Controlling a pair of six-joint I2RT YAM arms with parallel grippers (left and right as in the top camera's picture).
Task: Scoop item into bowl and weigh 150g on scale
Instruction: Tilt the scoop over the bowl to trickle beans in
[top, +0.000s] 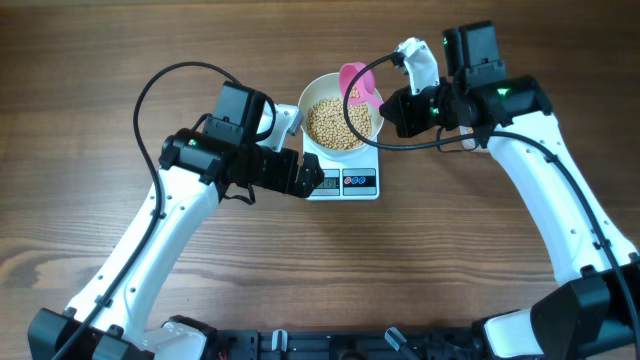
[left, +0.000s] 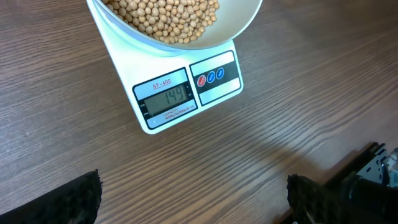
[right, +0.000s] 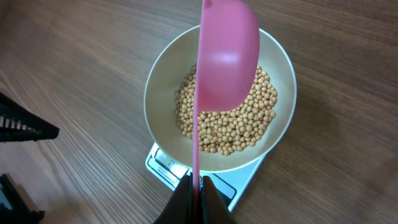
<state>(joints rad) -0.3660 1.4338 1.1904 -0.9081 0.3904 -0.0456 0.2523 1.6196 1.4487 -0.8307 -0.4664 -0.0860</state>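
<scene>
Overhead view: round white bowl (top: 311, 102) holding small tan-yellow round beans (top: 338, 124) sits on flat white square kitchen scale (top: 345, 184).
Right gripper (right: 196, 190): clamped on pink plastic scoop (right: 227, 56), held over bowl's 1 o'clock rim.
Left gripper (left: 194, 205): jaws wide, empty, at scale's 9 o'clock.
Display (left: 166, 99): appears to read 149.
Progress: filling nearly complete; judged a few beans short.

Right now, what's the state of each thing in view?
white bowl: upright on the scale, partly filled
soybeans: heaped in the bowl
kitchen scale: on, display looks like 149
pink scoop: tipped on its side over the bowl
right gripper: shut on the scoop handle
left gripper: open, empty
</scene>
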